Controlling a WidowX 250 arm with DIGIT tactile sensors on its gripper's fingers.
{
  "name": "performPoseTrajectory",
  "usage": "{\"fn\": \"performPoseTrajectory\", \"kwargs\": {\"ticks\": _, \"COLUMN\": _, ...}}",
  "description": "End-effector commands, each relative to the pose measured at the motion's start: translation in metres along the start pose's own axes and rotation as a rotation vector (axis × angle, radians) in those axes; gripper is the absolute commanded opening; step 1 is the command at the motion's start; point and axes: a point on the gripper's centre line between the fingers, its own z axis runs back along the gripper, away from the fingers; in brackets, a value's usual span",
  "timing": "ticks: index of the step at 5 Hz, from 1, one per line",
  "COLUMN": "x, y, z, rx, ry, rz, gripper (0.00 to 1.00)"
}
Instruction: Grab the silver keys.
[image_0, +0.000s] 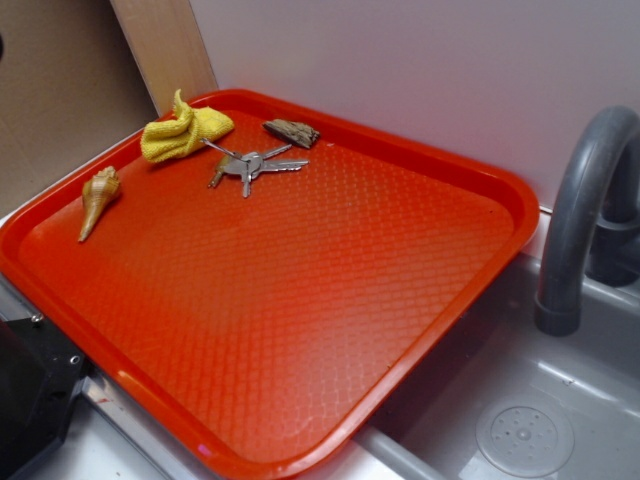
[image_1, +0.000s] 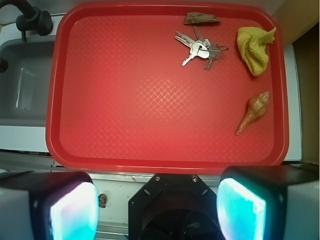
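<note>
Looking through the wrist view, I found the silver keys (image_1: 200, 49) fanned out near the tray's (image_1: 150, 150) far edge, toward its right corner, beside the bark chip (image_1: 201, 19). My hand (image_1: 157, 207) hung released beyond the near edge, keys well ahead and slightly right.

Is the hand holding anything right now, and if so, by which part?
Nothing is held. The hand is open and empty over the near edge of the red plastic tray; the bunch of silver metal keys lies untouched at the far side.
</note>
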Motion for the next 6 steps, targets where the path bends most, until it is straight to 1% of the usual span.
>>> {"fn": "performPoseTrajectory", "kwargs": {"ticks": 1, "x": 0.0, "y": 0.0, "z": 0.0, "rx": 0.0, "ry": 0.0, "rz": 0.0, "gripper": 1.0}}
{"fn": "performPoseTrajectory", "kwargs": {"ticks": 2, "x": 0.043, "y": 0.019, "z": -0.009, "rx": -0.036, "ry": -0.023, "rz": 0.123, "gripper": 1.0}}
{"fn": "performPoseTrajectory", "kwargs": {"ticks": 3, "x": 0.089, "y": 0.036, "z": -0.041, "rx": 0.043, "ry": 0.0, "rz": 0.18, "gripper": 1.0}}
{"fn": "performPoseTrajectory", "kwargs": {"ticks": 4, "x": 0.101, "y": 0.06, "z": -0.059, "rx": 0.095, "ry": -0.052, "rz": 0.377, "gripper": 1.0}}
{"fn": "performPoseTrajectory", "kwargs": {"ticks": 5, "x": 0.114, "y": 0.078, "z": -0.078, "rx": 0.138, "ry": -0.079, "rz": 0.623, "gripper": 1.0}}
{"fn": "performPoseTrajectory", "kwargs": {"ticks": 6, "x": 0.118, "y": 0.097, "z": -0.094, "rx": 0.151, "ry": -0.114, "rz": 0.873, "gripper": 1.0}}
